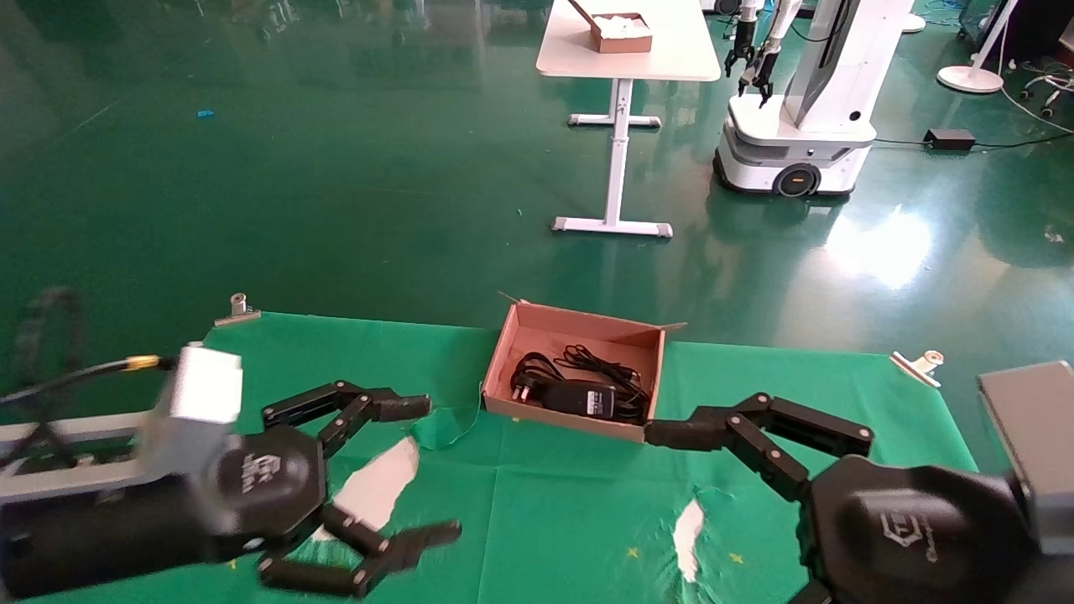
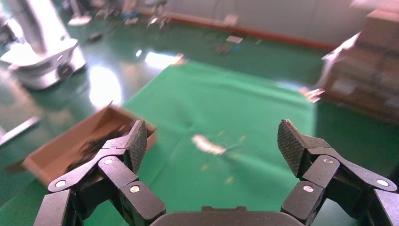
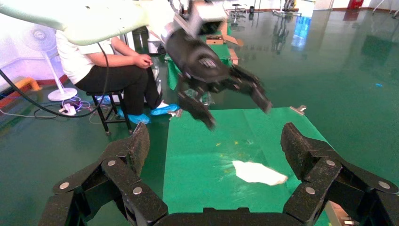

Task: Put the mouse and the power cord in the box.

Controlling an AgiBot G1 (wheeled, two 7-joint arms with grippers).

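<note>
1. The power cord [image 1: 579,387], brick and looped cable, lies inside the box [image 1: 505,348] at the far middle of the table [image 1: 545,503], so that item looks stowed.
2. The mouse cannot be told apart from the tangle of black cable in the box; none shows on the green cloth.
3. The left pincer [image 1: 419,470] hangs over the near left of the table, jaws spread wide and empty.
4. The right pincer [image 3: 214,150], near right, is also spread and empty, one finger reaching the box's near right corner.
5. With both empty, the task seems near done.
</note>
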